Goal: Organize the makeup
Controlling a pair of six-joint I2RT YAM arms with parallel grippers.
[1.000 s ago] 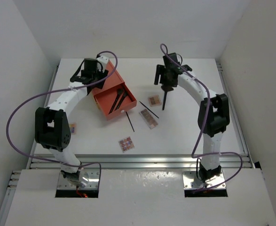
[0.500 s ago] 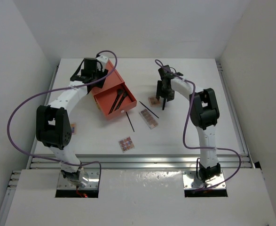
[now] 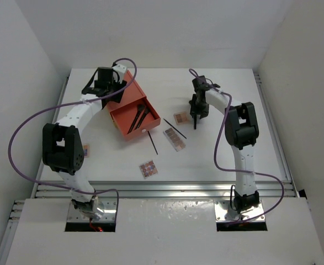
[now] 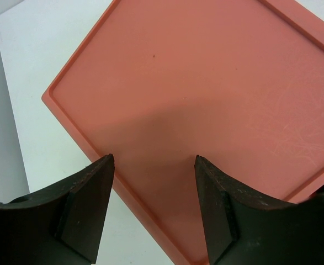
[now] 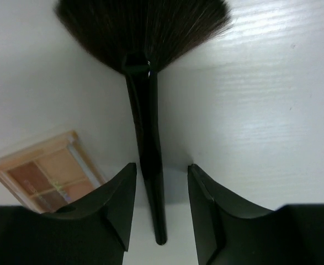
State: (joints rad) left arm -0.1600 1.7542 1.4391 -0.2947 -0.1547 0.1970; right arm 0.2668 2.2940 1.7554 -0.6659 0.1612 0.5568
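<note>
A black fan brush (image 5: 150, 149) lies on the white table, bristles away from me. My right gripper (image 5: 162, 168) is down over its handle, open, one finger on each side with a narrow gap. From above, the right gripper (image 3: 196, 110) covers most of that brush (image 3: 195, 122). Beside it is a pinkish palette (image 3: 181, 117) (image 5: 46, 171). Two more palettes (image 3: 174, 138) (image 3: 148, 168) and two thin dark sticks (image 3: 153, 142) (image 3: 174, 128) lie mid-table. Dark brush-like items (image 3: 138, 117) rest in the orange box's drawer. My left gripper (image 4: 154, 160) (image 3: 104, 83) hangs open over the orange box (image 4: 206, 83).
The orange box (image 3: 133, 98) stands at the back left with its drawer pulled out toward the middle. Another small palette (image 3: 85, 150) peeks out beside the left arm's elbow. White walls close in the table on three sides.
My right gripper has come down onto the table over the brush handle and its jaws have narrowed around it. The left arm has not moved.
</note>
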